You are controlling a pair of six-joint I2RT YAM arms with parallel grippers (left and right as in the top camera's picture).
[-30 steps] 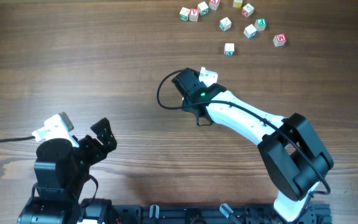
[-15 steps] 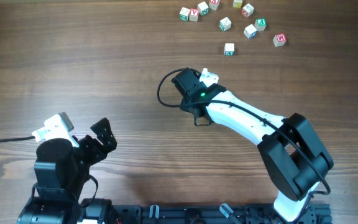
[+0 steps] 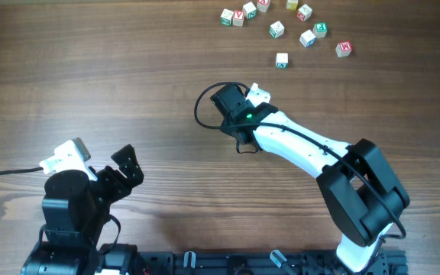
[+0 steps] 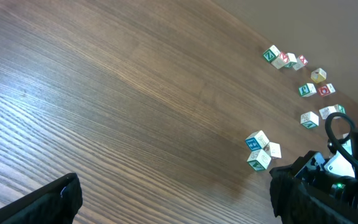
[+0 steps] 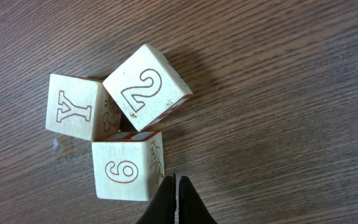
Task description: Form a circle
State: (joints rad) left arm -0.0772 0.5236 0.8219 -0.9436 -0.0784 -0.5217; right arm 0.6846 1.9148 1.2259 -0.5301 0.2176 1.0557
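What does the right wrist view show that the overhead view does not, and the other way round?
Only the right wrist view: the circle, three touching cubes marked Y, 2 and 6, with the shut right gripper beside the lower corner of the 6 cube. Only the overhead view: the loose scatter of letter cubes near the far edge, and the open left gripper. There the circle is hidden under the right arm. Both: the brown wooden table.
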